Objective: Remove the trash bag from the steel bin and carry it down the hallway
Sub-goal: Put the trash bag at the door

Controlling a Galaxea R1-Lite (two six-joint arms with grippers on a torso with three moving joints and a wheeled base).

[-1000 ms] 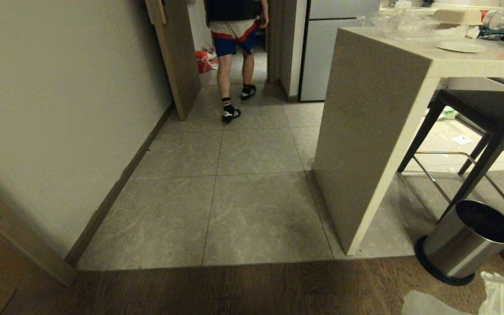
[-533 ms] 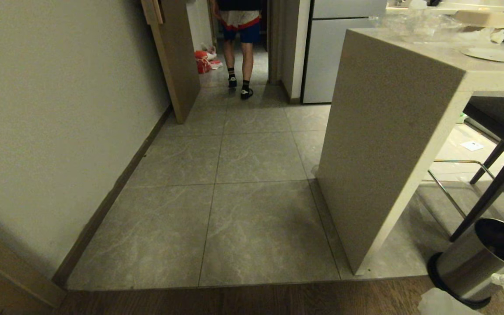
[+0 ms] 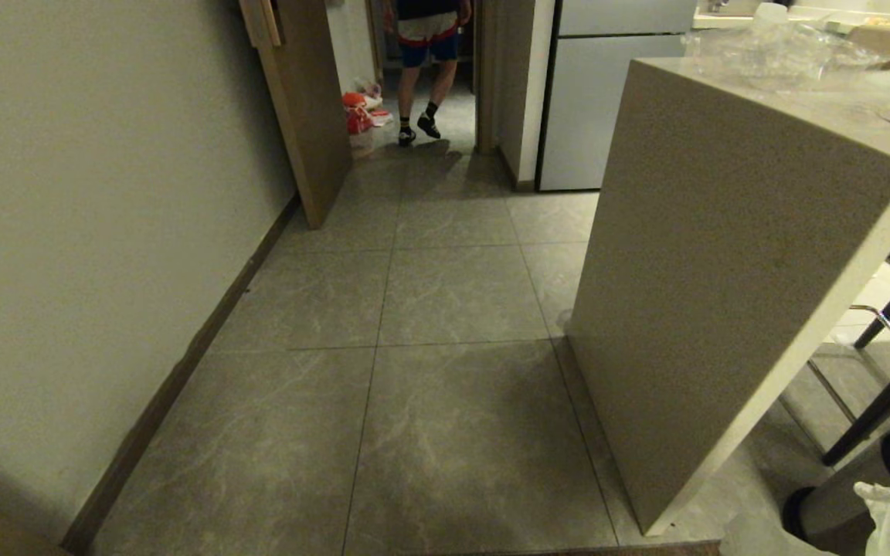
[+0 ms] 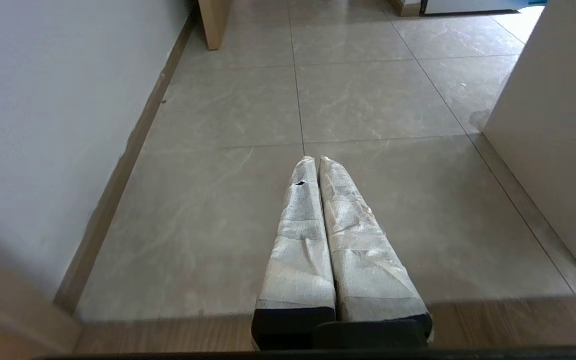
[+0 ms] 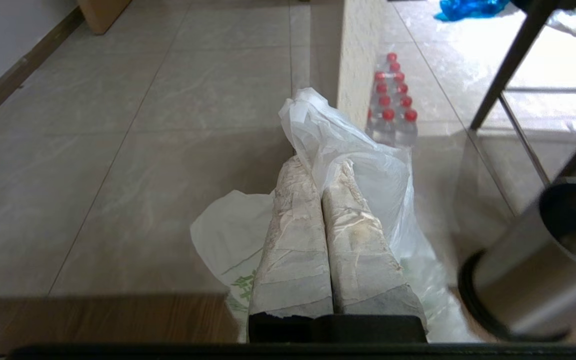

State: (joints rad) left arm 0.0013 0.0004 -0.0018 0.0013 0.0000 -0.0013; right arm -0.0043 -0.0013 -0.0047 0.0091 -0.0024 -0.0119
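Cream wall, matte, with dark baseboard. Hallway: large grey marble-veined floor tiles, square-laid. Person walking away through the far doorway beside an orange-red bag. Left gripper: paper-wrapped fingers pressed together, empty, above the tiles. Counter end panel: speckled beige slab, upright. Right gripper: wrapped fingers clamped together on the trash bag, thin crinkled translucent-white plastic with green print, hanging beside the steel bin. Bin: brushed cylinder, black rim, dark interior, upright, just right of the bag. Red-capped bottles, clustered by the panel.
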